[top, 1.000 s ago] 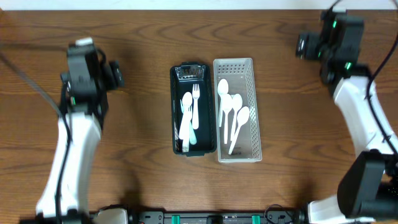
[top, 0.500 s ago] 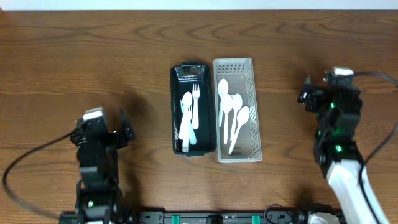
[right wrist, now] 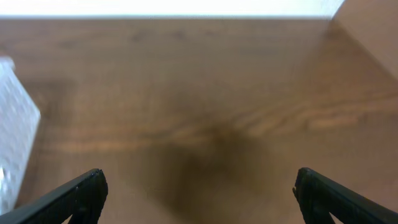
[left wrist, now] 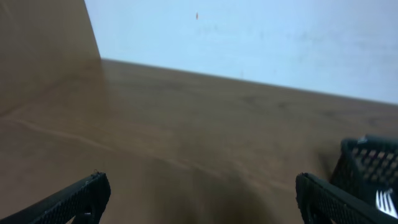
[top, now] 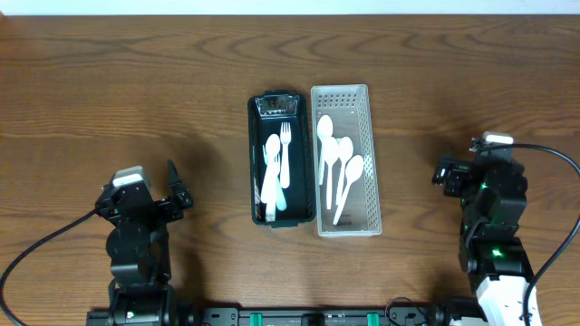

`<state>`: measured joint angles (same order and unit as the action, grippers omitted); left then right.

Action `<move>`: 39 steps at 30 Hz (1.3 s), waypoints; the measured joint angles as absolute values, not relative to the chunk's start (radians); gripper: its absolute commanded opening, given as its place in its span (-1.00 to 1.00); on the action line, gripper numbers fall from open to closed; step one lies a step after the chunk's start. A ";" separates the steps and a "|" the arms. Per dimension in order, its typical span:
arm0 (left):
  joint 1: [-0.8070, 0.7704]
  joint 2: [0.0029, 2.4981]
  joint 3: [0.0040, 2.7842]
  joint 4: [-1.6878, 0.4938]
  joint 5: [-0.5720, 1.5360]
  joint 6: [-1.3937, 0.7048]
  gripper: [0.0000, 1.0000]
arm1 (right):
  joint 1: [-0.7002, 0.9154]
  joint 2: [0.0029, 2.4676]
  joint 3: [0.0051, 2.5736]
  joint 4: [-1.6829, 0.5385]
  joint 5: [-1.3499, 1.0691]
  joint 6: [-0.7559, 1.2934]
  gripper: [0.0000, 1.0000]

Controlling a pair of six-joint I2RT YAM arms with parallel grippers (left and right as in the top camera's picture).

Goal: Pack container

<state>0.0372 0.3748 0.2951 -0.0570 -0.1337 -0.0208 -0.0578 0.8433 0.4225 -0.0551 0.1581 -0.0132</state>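
Note:
A black container [top: 282, 213] stands at the table's middle and holds white plastic cutlery, among it a fork [top: 285, 145] and a spoon [top: 271, 158]. A white perforated basket [top: 371, 208] stands touching its right side and holds several white spoons [top: 337, 163]. My left gripper [top: 175, 188] is open and empty at the front left, well apart from the containers. My right gripper [top: 441, 172] is open and empty at the front right. The left wrist view shows the black container's corner [left wrist: 370, 163]. The right wrist view shows the basket's edge [right wrist: 15, 118].
Bare wooden table [top: 136, 81] lies all around the two containers. A pale wall runs along the table's far edge in both wrist views.
Both arms have pulled back from the far side of the table toward the front edge and now hover well above the table at the front left and front right. The containers have not moved.

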 measured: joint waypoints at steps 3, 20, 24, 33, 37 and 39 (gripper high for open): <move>0.037 0.375 0.295 -0.122 -0.134 -0.021 0.96 | -0.058 0.851 0.422 -0.121 0.158 -0.013 0.98; 0.037 0.375 0.295 -0.517 -0.134 -0.021 0.96 | -0.004 0.561 0.414 -0.622 0.158 -0.013 0.99; 0.037 0.375 0.295 -0.567 -0.134 -0.021 0.96 | 0.022 0.371 0.414 -0.698 0.155 -0.012 0.99; 0.037 0.374 0.295 -0.595 -0.134 -0.021 0.96 | 0.052 0.056 0.279 -0.323 0.081 -0.012 0.99; 0.037 0.374 0.295 -0.596 -0.133 -0.021 0.96 | 0.053 0.018 0.118 -0.036 0.055 -0.012 0.99; 0.037 0.375 0.295 -0.596 -0.134 -0.021 0.96 | 0.053 0.015 0.048 0.070 0.046 -0.012 0.99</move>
<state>0.0372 0.3748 0.2947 -0.5961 -0.1337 -0.0208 0.0532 0.0151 0.0483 0.0696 0.0456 -0.0120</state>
